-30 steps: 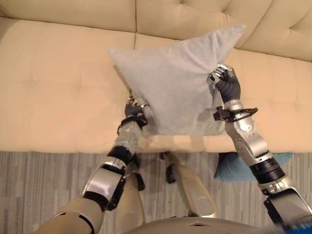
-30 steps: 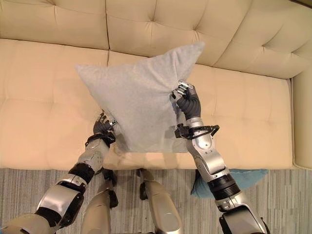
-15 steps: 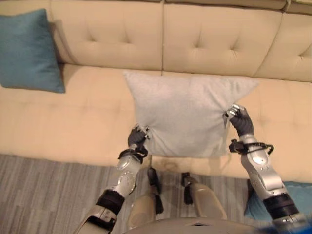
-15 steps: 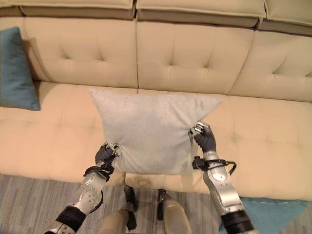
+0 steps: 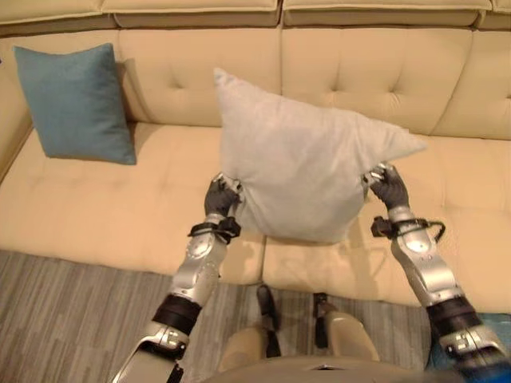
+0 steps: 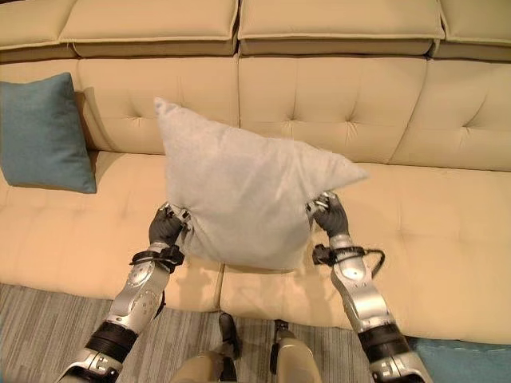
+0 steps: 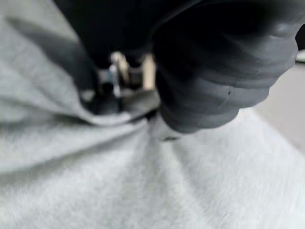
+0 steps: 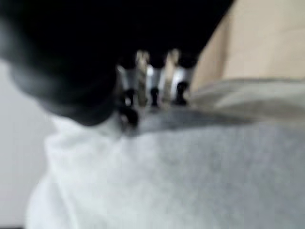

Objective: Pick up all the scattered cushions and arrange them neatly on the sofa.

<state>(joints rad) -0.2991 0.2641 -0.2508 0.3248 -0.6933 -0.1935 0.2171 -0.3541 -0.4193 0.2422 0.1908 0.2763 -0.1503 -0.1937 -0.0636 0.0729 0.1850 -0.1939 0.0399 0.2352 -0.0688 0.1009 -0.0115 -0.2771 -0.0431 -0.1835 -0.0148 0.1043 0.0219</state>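
Above the sofa (image 5: 80,215) seat's front edge, left hand (image 5: 221,197) and right hand (image 5: 389,189) clutch the grey cushion (image 5: 303,171); set it upright against the backrest, beside the teal cushion (image 5: 76,100).

bare sofa seat (image 5: 96,191) left and right, teal cushion (image 5: 76,100) blocking far-left corner — backrest (image 6: 335,88) behind

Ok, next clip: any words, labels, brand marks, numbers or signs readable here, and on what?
None readable.
Grey cushion, gripped by the left hand and right hand: plain fabric, no tag or print visible.
Teal cushion: plain.
Sofa: plain tufted upholstery, no label showing.
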